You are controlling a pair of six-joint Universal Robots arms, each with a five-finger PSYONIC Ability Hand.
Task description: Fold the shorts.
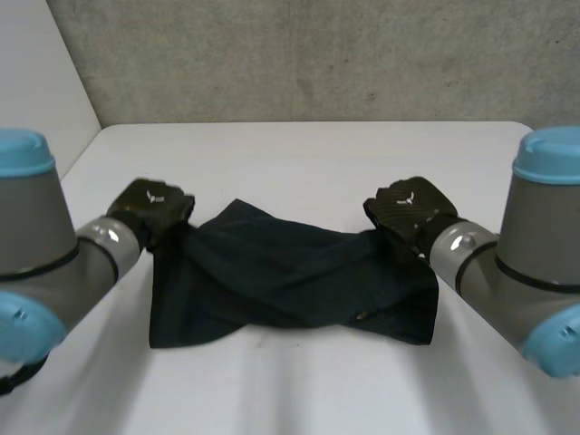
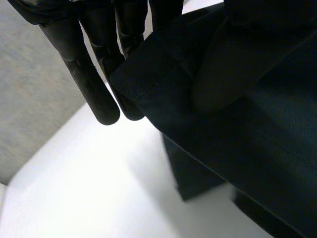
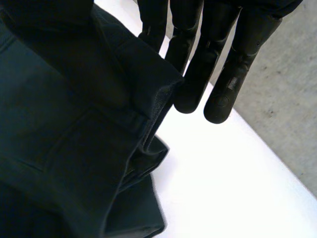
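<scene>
Pinching the shorts (image 1: 290,276) at two corners, seemingly so both sides lift evenly for a fold.
Left hand (image 1: 156,207) grips one corner between thumb and straight fingers (image 2: 101,99), the hem just short of the fingertips; right hand (image 1: 410,210) grips likewise, its fingers (image 3: 220,99) behind the hem; the rest sags onto the desk (image 1: 308,154).

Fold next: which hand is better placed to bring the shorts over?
Neither clearly. The left hand pinches the far left corner of the shorts, the right hand the far right corner, so both should probably move together.
</scene>
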